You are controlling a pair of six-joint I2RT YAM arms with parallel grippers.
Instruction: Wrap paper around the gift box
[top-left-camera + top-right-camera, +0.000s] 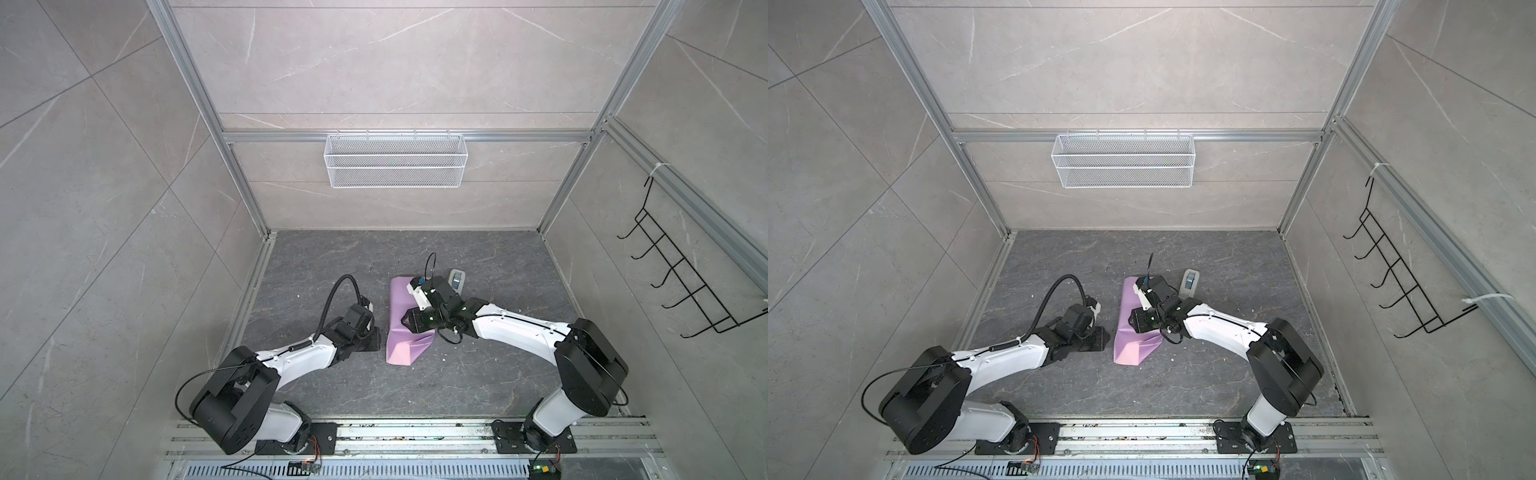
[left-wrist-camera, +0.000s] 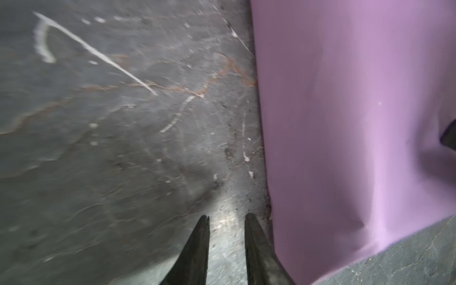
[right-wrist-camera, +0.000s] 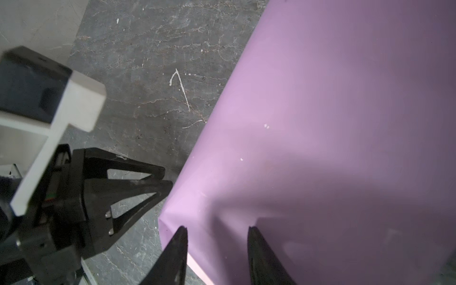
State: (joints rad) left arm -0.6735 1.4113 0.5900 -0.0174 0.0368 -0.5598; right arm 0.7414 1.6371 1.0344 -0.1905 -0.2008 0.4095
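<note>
Right wrist view shows my right claw (image 3: 217,229) spread and empty, over the folded paper (image 3: 320,123) mid-table. The gift box is hidden, presumably inside. My left claw (image 2: 227,216) is narrowly spread over the table (image 2: 123,148), just left of the paper. A careless pinch could crease or tear the sheet, or drag the near fold open.
</note>
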